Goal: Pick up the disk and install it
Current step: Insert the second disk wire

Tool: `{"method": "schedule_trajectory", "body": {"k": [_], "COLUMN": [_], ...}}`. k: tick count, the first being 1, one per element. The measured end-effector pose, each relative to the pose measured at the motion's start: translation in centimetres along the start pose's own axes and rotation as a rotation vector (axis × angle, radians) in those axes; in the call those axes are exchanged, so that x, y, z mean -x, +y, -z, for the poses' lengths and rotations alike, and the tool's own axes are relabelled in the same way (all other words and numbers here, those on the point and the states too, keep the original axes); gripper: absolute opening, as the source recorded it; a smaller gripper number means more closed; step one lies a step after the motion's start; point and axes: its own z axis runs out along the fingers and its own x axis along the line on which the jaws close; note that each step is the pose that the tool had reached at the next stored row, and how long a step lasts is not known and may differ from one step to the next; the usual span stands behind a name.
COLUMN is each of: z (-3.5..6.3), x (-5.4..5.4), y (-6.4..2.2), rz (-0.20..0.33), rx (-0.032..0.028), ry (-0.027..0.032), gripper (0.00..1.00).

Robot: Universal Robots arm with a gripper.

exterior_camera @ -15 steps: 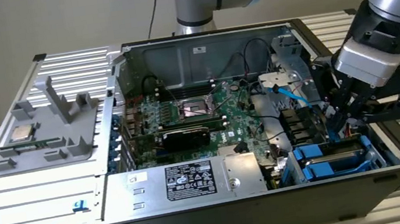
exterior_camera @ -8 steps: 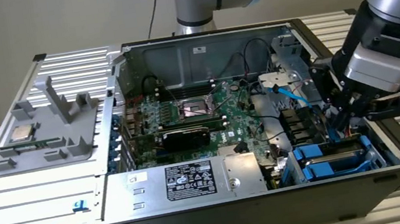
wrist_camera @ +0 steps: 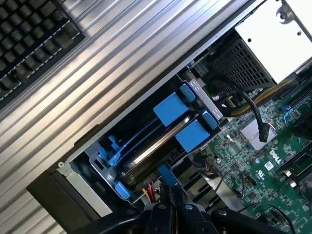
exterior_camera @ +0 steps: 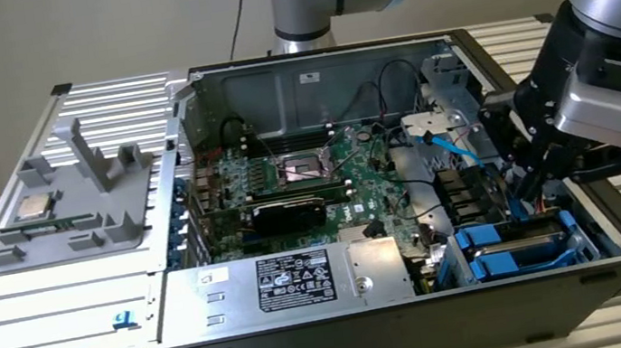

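The disk [exterior_camera: 513, 244] lies in the drive bay at the front corner of the open computer case, on the exterior view's right, inside its blue carrier frame. In the wrist view its silver edge shows between the blue carrier rails and tabs of the disk [wrist_camera: 157, 147]. My gripper [exterior_camera: 532, 190] hangs just above and behind the bay, reaching down into the case. Its black fingers stand pressed together in the wrist view, where the gripper [wrist_camera: 170, 197] is shut with nothing seen between the fingers, a short way from the end of the carrier.
The case also holds a motherboard [exterior_camera: 311, 174], a silver box with a black label [exterior_camera: 295, 281] and a loose blue cable [exterior_camera: 453, 149]. A grey fixture with a small square chip [exterior_camera: 33, 206] sits at the exterior view's left. A keyboard [wrist_camera: 29, 34] lies on the slatted table [wrist_camera: 122, 63].
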Motion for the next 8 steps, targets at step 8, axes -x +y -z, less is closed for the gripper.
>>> {"method": "schedule_trajectory", "body": {"k": [8], "z": [0.00], "x": [0.00], "y": [-0.01], "rz": [0.145], "rx": [-0.0053], "ry": [-0.0117], "gripper": [0.11]}}
